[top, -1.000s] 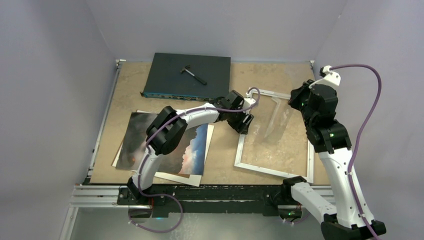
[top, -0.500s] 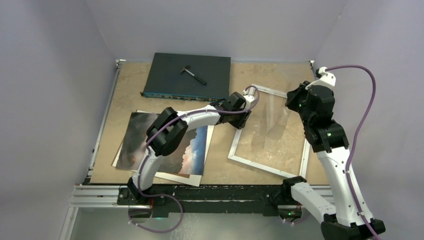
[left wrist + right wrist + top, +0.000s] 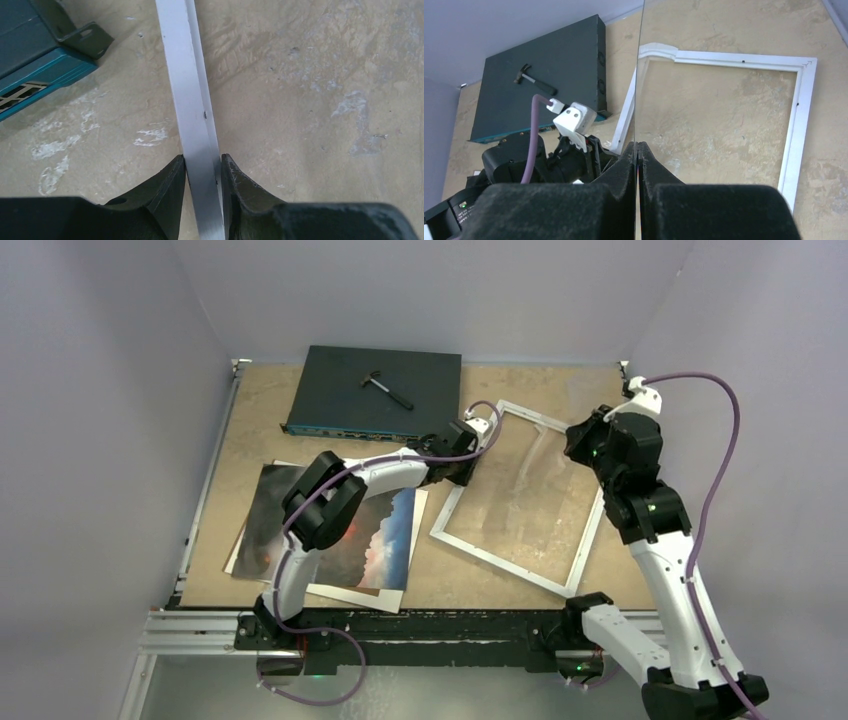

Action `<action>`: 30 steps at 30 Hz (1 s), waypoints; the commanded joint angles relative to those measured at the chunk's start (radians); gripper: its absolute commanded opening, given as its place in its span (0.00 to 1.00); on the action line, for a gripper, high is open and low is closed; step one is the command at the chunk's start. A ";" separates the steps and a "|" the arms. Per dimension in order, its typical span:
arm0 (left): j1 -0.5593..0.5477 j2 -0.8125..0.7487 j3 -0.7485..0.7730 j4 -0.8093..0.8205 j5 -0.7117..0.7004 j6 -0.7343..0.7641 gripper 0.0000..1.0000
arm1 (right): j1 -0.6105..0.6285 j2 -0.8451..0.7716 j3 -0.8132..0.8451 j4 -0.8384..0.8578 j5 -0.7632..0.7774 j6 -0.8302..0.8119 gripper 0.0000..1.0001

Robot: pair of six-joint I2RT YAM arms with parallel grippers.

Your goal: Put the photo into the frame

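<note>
Our left hand (image 3: 202, 165) is pinching the white edge of the frame (image 3: 182, 75), which lies on the surface (image 3: 270, 410). Our right hand (image 3: 638, 150) is squeezing the glass pane (image 3: 545, 460) and holding it up. The photo (image 3: 268, 525) lies left of the frame. We think we are opening the frame; next we must put the glass down gently.

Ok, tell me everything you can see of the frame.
The frame is a thin white rectangular border with small dark marks on its rails. It lies on the tan table, right of centre and turned askew, and the tabletop shows through its opening. The left gripper pinches its left rail nearer the far corner. The right gripper holds a clear pane upright above it.
</note>
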 commanded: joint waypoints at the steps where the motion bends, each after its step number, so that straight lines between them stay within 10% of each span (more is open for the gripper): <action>1: 0.041 -0.020 -0.062 -0.079 -0.067 -0.019 0.17 | -0.004 0.007 -0.009 0.074 -0.028 0.017 0.00; 20: 0.104 -0.070 -0.188 -0.012 0.103 -0.260 0.07 | -0.005 0.079 0.001 0.136 -0.112 0.013 0.00; 30: 0.190 -0.201 -0.150 0.044 0.319 -0.290 0.54 | -0.005 0.140 0.120 0.151 -0.252 0.040 0.00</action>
